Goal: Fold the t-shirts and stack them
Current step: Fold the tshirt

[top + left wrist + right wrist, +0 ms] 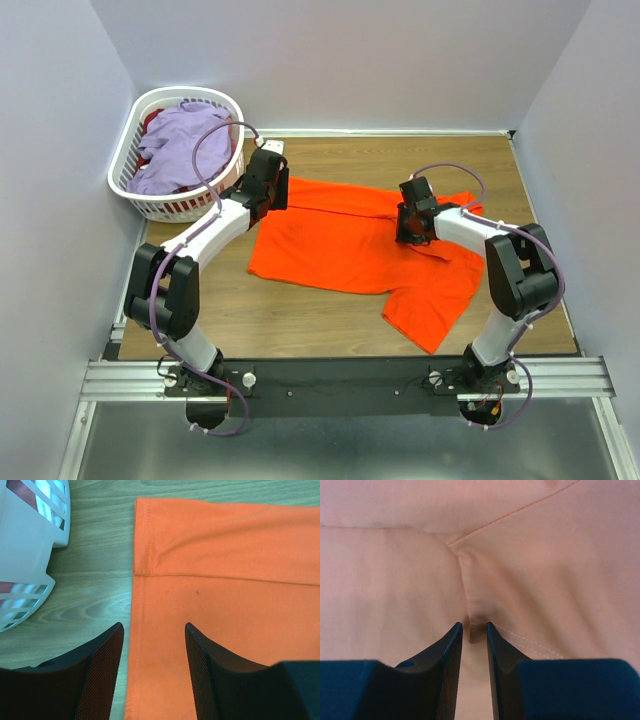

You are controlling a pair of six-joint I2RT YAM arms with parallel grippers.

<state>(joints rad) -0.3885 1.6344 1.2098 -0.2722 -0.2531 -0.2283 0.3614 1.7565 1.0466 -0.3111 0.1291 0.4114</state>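
A bright orange t-shirt (340, 245) lies spread on the wooden table, one sleeve reaching toward the near right. My left gripper (283, 192) hovers open at its far left corner. In the left wrist view the jaws (154, 626) straddle the stitched side edge of the flat orange cloth (225, 580). My right gripper (407, 236) rests on the shirt's right part. In the right wrist view it (474, 625) is nearly closed, its fingers a little apart around a raised ridge of orange cloth (395, 570) beside a seam. A lavender t-shirt (175, 150) lies heaped in the basket.
A white slotted laundry basket (125, 165) stands at the far left corner, close to my left gripper, and its wall (25, 555) shows in the left wrist view. Some dark red cloth shows under the lavender shirt. Walls enclose the table on three sides.
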